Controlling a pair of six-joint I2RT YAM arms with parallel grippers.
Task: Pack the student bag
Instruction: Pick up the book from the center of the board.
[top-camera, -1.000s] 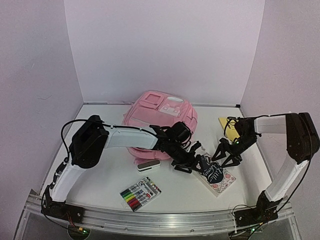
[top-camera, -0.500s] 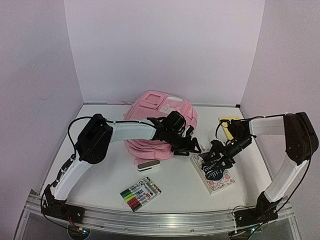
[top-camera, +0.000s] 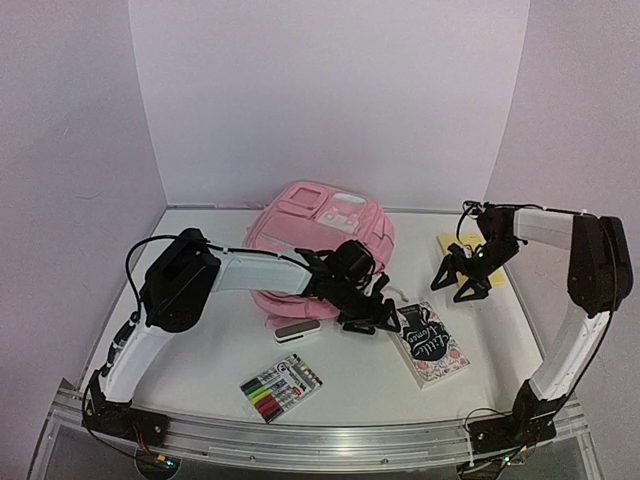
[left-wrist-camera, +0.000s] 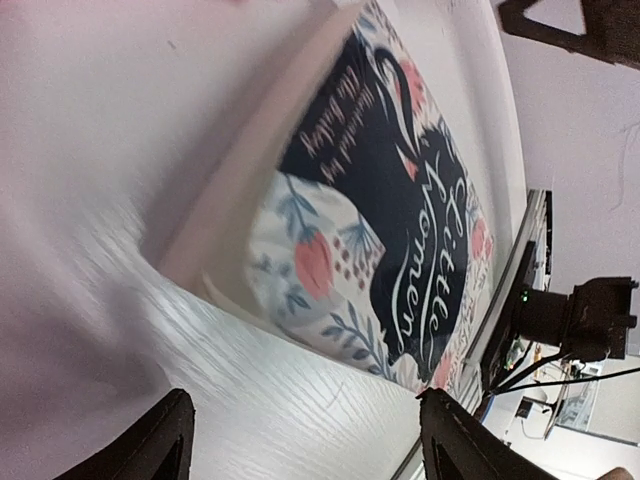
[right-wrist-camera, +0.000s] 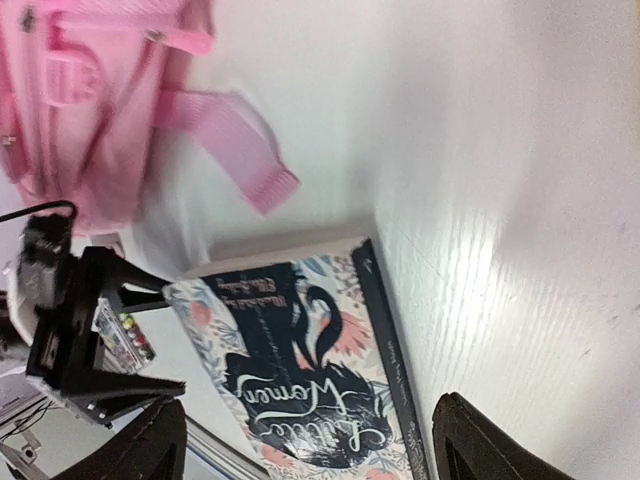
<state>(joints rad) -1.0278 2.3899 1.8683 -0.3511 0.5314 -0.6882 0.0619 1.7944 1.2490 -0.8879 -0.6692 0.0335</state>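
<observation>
The student bag (top-camera: 315, 235) is a pink backpack lying at the back centre of the table; its body (right-wrist-camera: 80, 100) and one strap (right-wrist-camera: 240, 150) show in the right wrist view. A floral "Little Women" book (top-camera: 432, 343) lies flat to its front right. My left gripper (top-camera: 365, 313) hovers open just left of the book (left-wrist-camera: 370, 200), with nothing between its fingers (left-wrist-camera: 160, 445). My right gripper (top-camera: 462, 281) hangs open behind and to the right of the book (right-wrist-camera: 300, 370), apart from it and empty.
A yellow notepad (top-camera: 455, 248) lies at the back right by the right gripper. A pack of coloured markers (top-camera: 282, 387) sits near the front edge. A small white and dark eraser (top-camera: 297, 330) lies in front of the bag.
My right gripper has lifted off the book and pulled back to the right, jaws wider. My left gripper swung away toward the bag and came back down beside the book.
</observation>
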